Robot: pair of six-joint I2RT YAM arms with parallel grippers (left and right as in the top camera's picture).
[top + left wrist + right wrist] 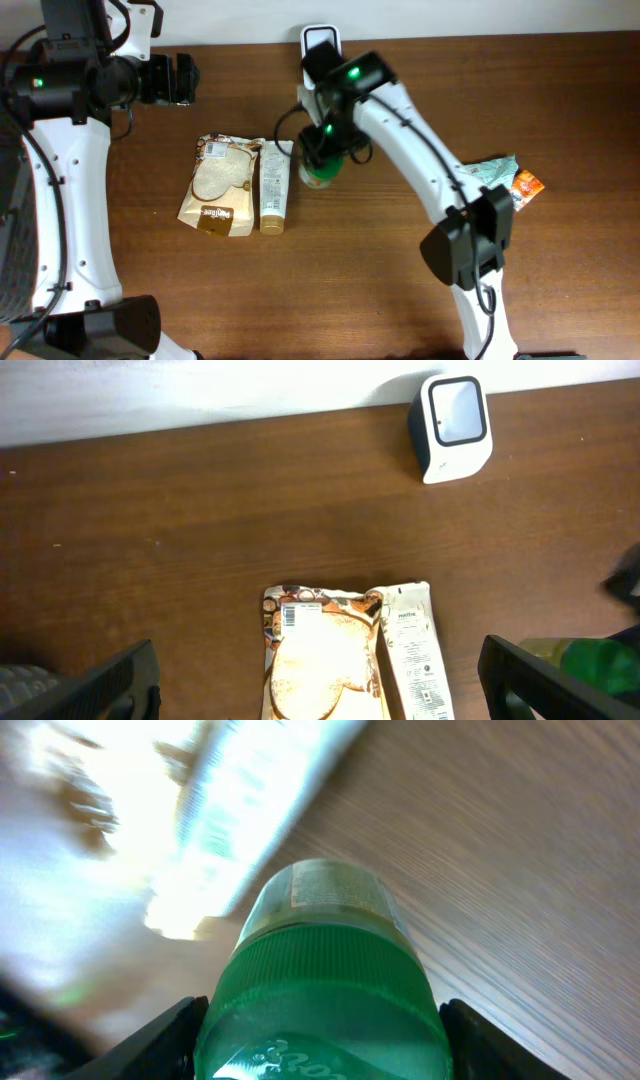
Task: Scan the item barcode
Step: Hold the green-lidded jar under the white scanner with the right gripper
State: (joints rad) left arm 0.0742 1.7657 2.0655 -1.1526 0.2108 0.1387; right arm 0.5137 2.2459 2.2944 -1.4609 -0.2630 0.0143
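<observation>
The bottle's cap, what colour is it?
The cap is bright green. It shows best in the right wrist view, close up.

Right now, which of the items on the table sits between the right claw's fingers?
The green-capped bottle, flanked by both fingers of the right claw; the white tube, snack bag and crumpled packet lie outside them.

A dark brown wood-grain desk (pixel 560 110) is filling nearly every view, its grain running lengthwise and showing finest in the right wrist view. A plain white wall (pixel 200 390) is running along the desk's far edge. Even light is falling from above, leaving a dull sheen on the wood, while harsh glare is washing out the upper left of the right wrist view
</observation>
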